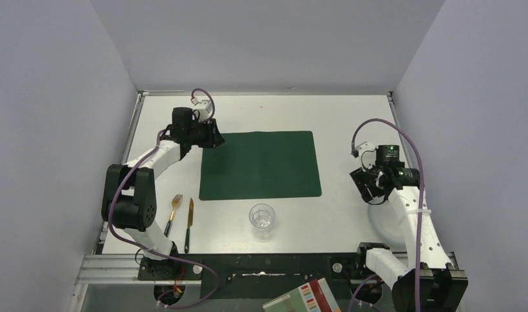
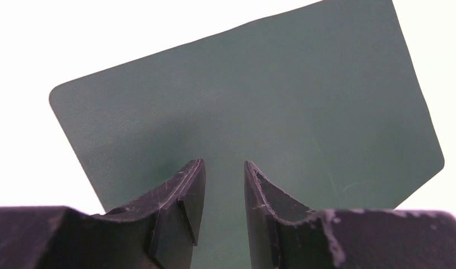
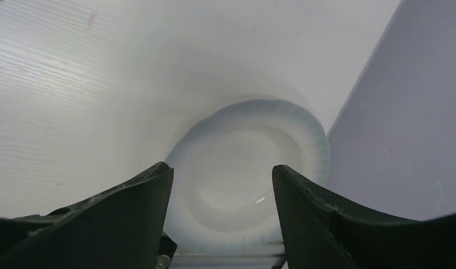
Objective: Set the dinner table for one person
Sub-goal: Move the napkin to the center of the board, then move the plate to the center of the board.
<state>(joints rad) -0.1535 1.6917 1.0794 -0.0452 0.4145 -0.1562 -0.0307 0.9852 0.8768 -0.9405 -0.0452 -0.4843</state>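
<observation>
Plate fetch seems in hand: right gripper (image 3: 222,169), wide, hangs above the plate (image 3: 247,147), likely needing a rim pinch; left gripper (image 2: 224,163), narrow and empty, over the placemat (image 2: 242,95)

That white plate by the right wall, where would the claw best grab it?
Probably the rim of the plate, on the side away from the wall. It lies flat on the table, so only its raised, fluted edge offers a pinch, and the wall crowds the other side. The right claw hangs open over it.
</observation>
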